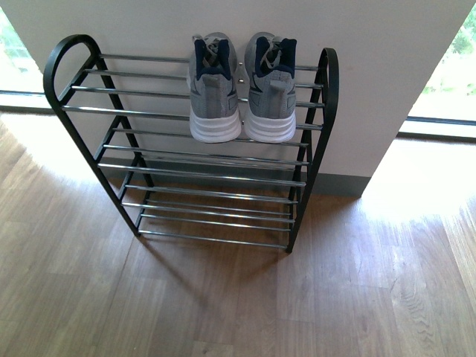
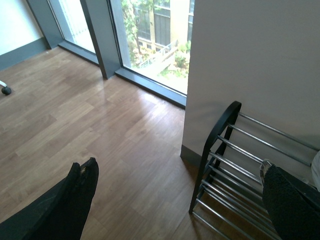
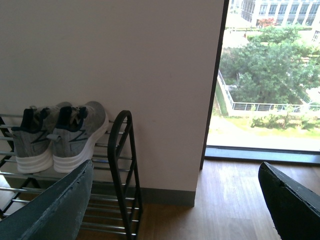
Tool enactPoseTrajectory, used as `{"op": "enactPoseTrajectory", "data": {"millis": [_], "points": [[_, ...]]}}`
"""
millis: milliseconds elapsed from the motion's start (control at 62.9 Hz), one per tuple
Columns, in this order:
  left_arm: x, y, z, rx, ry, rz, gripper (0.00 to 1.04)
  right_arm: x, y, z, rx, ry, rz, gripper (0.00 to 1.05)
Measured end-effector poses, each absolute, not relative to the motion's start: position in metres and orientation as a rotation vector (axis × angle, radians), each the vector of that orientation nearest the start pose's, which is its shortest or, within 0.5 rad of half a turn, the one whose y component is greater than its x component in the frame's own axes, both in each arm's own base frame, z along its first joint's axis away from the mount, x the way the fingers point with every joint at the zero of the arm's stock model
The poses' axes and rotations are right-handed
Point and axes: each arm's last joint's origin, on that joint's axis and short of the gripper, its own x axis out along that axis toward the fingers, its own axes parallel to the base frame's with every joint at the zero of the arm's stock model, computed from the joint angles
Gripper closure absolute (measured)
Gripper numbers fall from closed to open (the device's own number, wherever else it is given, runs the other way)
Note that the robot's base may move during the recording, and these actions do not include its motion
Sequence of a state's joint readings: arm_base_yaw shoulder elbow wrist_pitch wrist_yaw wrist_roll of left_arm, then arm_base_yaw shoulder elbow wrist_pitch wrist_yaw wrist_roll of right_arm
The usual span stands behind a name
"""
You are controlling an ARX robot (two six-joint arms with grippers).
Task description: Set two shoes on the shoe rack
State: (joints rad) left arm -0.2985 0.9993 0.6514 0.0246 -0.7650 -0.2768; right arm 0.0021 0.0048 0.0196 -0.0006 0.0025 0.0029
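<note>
Two grey knit sneakers with white soles stand side by side on the top tier of the black shoe rack (image 1: 71,44), heels toward me: the left shoe (image 1: 214,85) and the right shoe (image 1: 270,83). Neither arm shows in the front view. The right wrist view shows both shoes (image 3: 57,132) on the rack (image 3: 120,150), with my right gripper (image 3: 175,200) open and empty, well away from them. The left wrist view shows the rack's end (image 2: 220,135) and my left gripper (image 2: 182,192) open and empty above the floor.
The rack stands against a white wall pillar (image 1: 387,67) with a grey skirting. Floor-to-ceiling windows (image 3: 270,80) flank the pillar. The floor is wood laminate (image 1: 223,312). A chair caster (image 2: 6,90) shows at the far edge of the left wrist view.
</note>
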Motion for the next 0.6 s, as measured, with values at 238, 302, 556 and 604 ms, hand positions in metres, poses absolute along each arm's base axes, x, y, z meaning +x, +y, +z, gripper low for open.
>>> {"op": "enactPoseTrajectory", "data": {"millis": [238,302,556,604], "points": [[0.157,-0.041,0.277,-0.196,0.104,0.526,0.09,0.097,0.000,0.170,0.003,-0.014,0.000,0.09],[0.156,-0.040,0.277,-0.207,0.098,0.522,0.10,0.097,0.000,0.170,0.003,-0.014,0.000,0.09],[0.142,-0.026,0.241,-0.053,-0.002,-0.007,0.54,0.097,0.000,0.170,0.003,-0.014,-0.001,0.09],[0.140,-0.023,0.233,-0.035,0.005,-0.006,0.63,0.097,0.000,0.170,0.003,-0.014,0.000,0.09]]}}
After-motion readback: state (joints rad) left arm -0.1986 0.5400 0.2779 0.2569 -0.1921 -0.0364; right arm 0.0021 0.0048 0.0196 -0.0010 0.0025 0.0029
